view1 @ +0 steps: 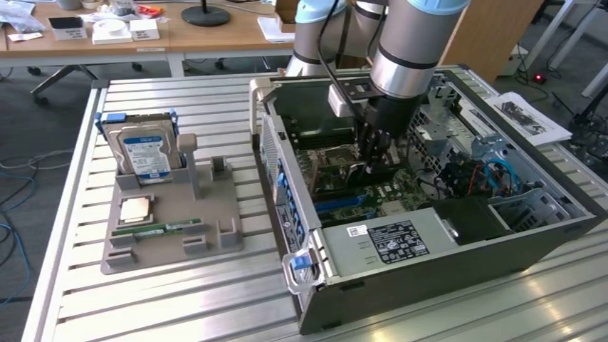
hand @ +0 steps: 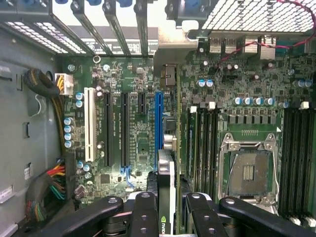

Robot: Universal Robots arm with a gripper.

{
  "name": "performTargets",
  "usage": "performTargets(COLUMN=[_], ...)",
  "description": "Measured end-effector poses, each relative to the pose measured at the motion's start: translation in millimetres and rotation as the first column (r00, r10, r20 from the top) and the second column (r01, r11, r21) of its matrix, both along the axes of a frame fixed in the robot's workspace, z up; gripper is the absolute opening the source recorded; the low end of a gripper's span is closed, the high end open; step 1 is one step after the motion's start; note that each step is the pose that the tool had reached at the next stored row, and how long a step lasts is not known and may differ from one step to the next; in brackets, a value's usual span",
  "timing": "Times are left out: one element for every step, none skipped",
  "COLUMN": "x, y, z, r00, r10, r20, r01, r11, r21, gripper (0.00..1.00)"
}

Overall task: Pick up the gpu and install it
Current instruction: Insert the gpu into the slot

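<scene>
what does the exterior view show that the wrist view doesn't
The exterior view gives the arm reaching down into the open case, and on that view's left the tray with a hard drive and a ram stick. The wrist view gives the blue slot and the empty cpu socket. Both share the motherboard and the gpu, held edge-on in the jaws.
</scene>
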State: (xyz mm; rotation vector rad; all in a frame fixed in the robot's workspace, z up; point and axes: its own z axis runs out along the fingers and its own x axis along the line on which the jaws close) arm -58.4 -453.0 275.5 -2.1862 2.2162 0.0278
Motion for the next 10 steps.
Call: performTargets(x=[-0.8,-1.5,-2.2,-2.7,-3.0,-3.0,-3.1,-3.2,-3.4,-3.5], y=[0.0,0.0,0.0,0.0,-0.3,-1.0,-1.9,-2.6,-3.0,-3.1], z=[0.0,0.0,0.0,0.0,0.0,0.0,0.0,0.0,0.0,0.0], r00=[1.0000,1.0000,1.0000,1.0000,1.0000,1.0000,1.0000,1.0000,1.0000,1.0000], r10=[0.000,0.000,0.000,0.000,0.000,0.000,0.000,0.000,0.000,0.000], r20=[0.0000,0.0000,0.0000,0.0000,-0.0001,-0.0001,-0.0001,-0.0001,-0.0001,0.0000], r01=[0.000,0.000,0.000,0.000,0.000,0.000,0.000,0.000,0.000,0.000], r11=[1.0000,1.0000,1.0000,1.0000,1.0000,1.0000,1.0000,1.0000,1.0000,1.0000], r21=[0.0000,0.0000,0.0000,0.0000,-0.0001,-0.0001,-0.0001,0.0000,0.0000,0.0000], gripper=[0.27,0.27,0.27,0.27,0.27,0.27,0.27,0.27,0.27,0.27])
